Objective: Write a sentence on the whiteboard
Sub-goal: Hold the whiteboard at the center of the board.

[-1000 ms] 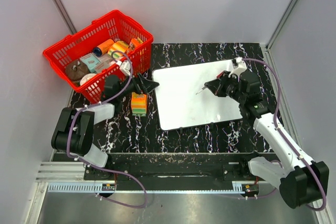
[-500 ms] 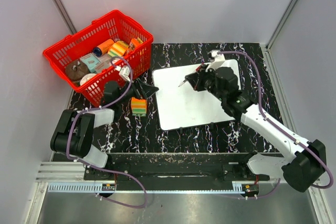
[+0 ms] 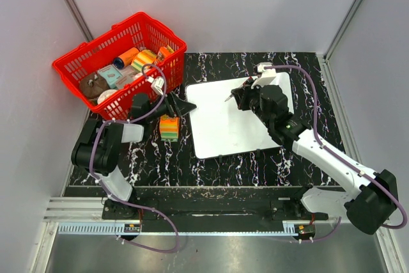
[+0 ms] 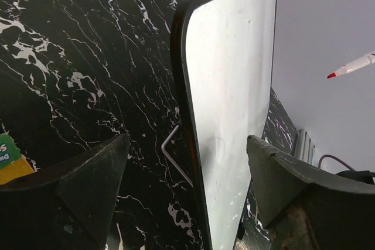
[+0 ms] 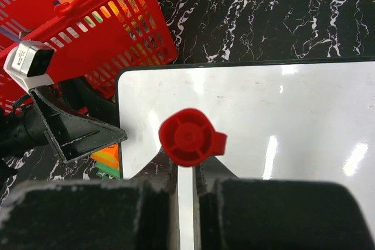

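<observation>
Since the right gripper (image 3: 243, 98) is clamped on the pen (image 3: 229, 96) above the blank whiteboard, the tip should descend gently, landing with light pressure.

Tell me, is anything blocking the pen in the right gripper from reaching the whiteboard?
Nothing visible. The right gripper holds the pen over the whiteboard, whose surface is bare; the left gripper sits off its left edge.

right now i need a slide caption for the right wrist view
Right arm's fingers pinch a red-capped marker above the bare whiteboard, red basket behind.
</observation>
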Controlling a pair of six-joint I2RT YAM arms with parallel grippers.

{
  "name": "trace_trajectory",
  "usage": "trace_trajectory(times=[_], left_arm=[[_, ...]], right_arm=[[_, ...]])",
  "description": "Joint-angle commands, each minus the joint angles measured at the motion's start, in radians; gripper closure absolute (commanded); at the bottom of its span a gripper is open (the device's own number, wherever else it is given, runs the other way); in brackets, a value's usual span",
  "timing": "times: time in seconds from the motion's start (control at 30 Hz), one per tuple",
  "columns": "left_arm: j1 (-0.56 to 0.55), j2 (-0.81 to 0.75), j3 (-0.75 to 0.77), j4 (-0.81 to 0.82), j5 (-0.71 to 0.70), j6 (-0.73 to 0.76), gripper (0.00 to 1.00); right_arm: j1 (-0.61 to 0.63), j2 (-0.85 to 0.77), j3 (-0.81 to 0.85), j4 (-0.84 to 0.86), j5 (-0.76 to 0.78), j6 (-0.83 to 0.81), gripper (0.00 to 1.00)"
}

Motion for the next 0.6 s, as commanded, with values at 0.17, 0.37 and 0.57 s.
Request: trace_trajectory(times=[0.17, 0.37, 0.57], left_arm=[[-0.007, 0.070, 0.091, 0.113, 0.135, -0.042, 0.34], [-0.008, 0.080, 0.100, 0.114, 0.155, -0.039, 0.57], [-0.010, 0.133, 0.135, 0.188, 0.233, -0.089, 0.83]], right_arm=[[0.001, -0.024, 0.006, 0.057, 0.036, -0.025, 1.00], [0.002, -0.023, 0.005, 0.051, 0.022, -0.022, 1.00], [0.002, -0.038, -0.017, 0.079, -0.022, -0.034, 1.00]])
